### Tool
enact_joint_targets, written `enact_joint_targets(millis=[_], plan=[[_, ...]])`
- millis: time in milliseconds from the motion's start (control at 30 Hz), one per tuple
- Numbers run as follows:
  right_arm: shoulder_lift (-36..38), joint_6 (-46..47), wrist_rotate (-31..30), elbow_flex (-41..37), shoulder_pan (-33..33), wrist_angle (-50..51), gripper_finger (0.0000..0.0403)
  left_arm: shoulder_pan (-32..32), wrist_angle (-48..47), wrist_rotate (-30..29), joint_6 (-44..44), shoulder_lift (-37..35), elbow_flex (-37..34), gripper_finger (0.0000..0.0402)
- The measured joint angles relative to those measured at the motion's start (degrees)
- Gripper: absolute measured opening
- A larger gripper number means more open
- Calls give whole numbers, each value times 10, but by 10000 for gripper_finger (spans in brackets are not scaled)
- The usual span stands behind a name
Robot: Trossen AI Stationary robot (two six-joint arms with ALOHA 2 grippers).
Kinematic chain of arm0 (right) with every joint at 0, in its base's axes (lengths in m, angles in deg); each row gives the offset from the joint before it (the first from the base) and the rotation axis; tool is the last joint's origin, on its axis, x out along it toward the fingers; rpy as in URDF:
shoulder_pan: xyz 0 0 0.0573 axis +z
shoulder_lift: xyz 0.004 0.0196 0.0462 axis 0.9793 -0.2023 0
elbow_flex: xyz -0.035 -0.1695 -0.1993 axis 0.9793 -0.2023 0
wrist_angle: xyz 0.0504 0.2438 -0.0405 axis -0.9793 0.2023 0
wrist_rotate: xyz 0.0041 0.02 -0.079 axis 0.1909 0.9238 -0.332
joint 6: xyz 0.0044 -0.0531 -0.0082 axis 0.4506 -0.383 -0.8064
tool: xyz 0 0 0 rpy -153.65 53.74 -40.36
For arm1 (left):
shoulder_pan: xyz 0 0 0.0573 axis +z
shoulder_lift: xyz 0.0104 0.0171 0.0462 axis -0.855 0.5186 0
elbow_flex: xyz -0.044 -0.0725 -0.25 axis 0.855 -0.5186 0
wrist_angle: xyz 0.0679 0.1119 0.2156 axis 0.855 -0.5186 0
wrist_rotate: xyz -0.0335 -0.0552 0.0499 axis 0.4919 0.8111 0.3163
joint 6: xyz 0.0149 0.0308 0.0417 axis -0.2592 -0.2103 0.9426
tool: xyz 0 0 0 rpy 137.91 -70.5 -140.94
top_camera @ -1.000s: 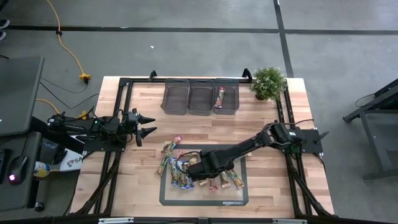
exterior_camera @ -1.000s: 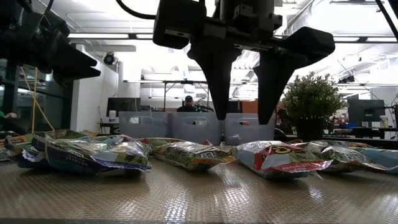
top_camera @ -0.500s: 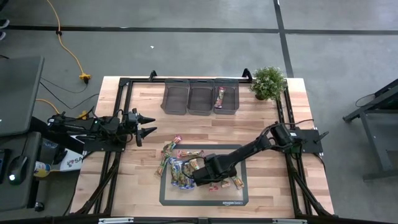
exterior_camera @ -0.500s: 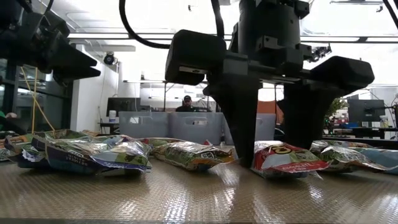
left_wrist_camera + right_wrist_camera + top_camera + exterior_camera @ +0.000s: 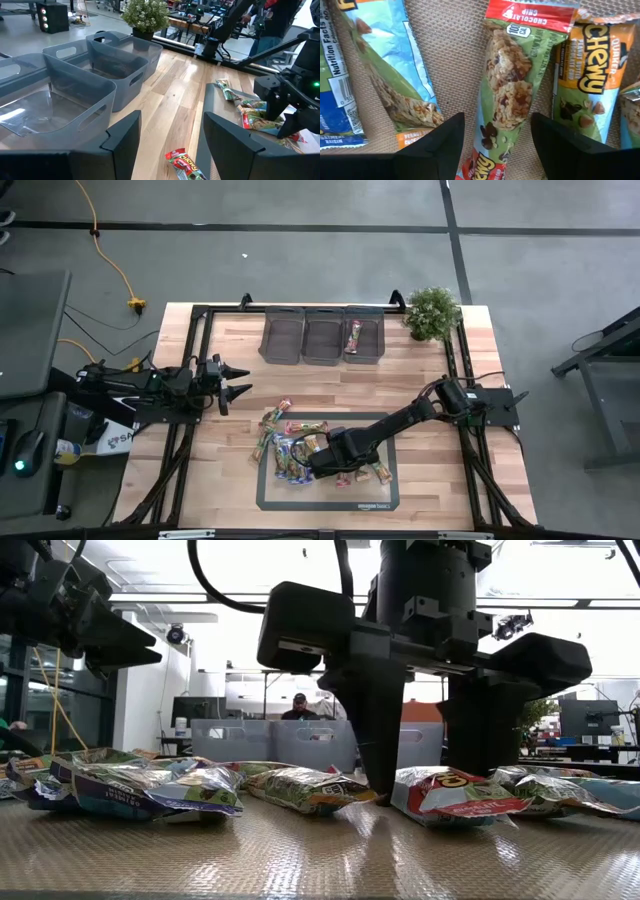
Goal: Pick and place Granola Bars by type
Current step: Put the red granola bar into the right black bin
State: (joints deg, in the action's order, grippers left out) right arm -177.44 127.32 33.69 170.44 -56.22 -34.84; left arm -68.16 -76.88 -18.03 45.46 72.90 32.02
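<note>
On the mat (image 5: 385, 498): right gripper (image 5: 496, 145), spread, unclenched, astride red-ended bar (image 5: 506, 90).
Off the mat: left gripper (image 5: 240, 380), spread, holding nothing.

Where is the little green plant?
In the high view the plant stands at the table's far right corner, just right of the three grey bins.
</note>
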Motion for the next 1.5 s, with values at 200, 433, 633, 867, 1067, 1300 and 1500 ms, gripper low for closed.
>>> enact_joint_targets(millis=[200, 433, 633, 867, 1067, 1300, 1500], plan=[[-1, -3, 1, 0, -3, -3, 213, 0, 0, 0, 0, 0, 0, 211], [-1, -3, 0, 0, -3, -3, 212, 0, 0, 0, 0, 0, 0, 211], [-1, -3, 0, 0, -3, 0, 186, 0, 0, 0, 0, 0, 0, 211], [-2, -8, -1, 0, -3, 2, 141, 0, 0, 0, 0, 0, 0, 211], [-2, -14, -2, 0, -3, 2, 114, 0, 0, 0, 0, 0, 0, 211], [-2, -19, -2, 0, -3, 1, 90, 0, 0, 0, 0, 0, 0, 211], [-1, -19, -2, 0, -3, 0, 77, 0, 0, 0, 0, 0, 0, 211]])
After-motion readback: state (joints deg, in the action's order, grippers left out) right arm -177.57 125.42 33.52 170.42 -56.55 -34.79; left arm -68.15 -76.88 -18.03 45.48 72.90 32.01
